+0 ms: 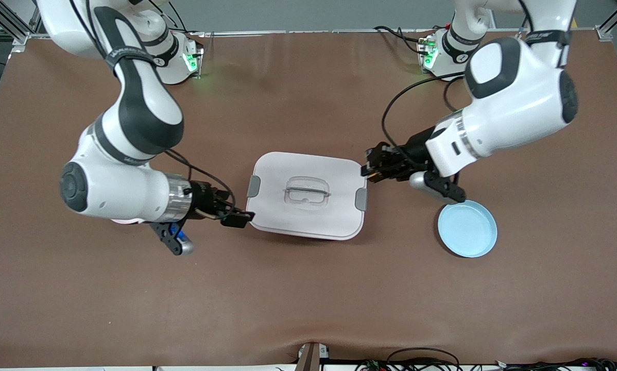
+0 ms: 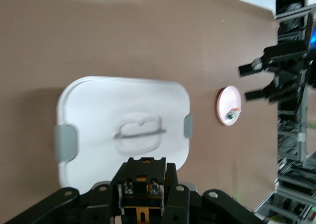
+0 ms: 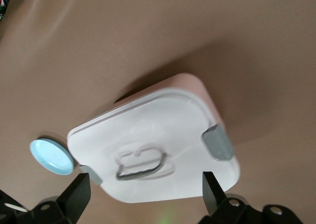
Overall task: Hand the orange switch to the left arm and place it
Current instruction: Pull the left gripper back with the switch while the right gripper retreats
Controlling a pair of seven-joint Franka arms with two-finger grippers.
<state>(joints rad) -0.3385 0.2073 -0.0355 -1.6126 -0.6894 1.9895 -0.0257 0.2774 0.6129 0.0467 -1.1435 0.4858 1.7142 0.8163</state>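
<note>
The box (image 1: 307,195), a pink rounded container with a white lid, 2 grey side clips and a recessed lid handle, sits mid-table and serves as the reference for everything else. The left gripper (image 1: 371,166) hangs in the air just beside the box's edge toward the left arm's end of the table, level with the clip there; its jaws are clamped tight on the orange switch (image 2: 142,184), a tiny black blocky part with an orange-brown section, which the left wrist view shows pinched between the fingers with the box lid below. The right gripper (image 1: 239,219) hovers just beside the box's corner toward the right arm's end of the table, its jaws spread wide with nothing between them; the right wrist view shows both fingers (image 3: 78,194) apart, framing the box lid. A blue plate (image 1: 467,228) lies near the box toward the left arm's end, slightly nearer the front camera. A pink plate (image 2: 229,105), seen in the left wrist view, lies near the box toward the right arm's end and carries a small white-and-green part with a red bit (image 2: 232,114). Light lettering runs along the arms' black bands but cannot be read
</note>
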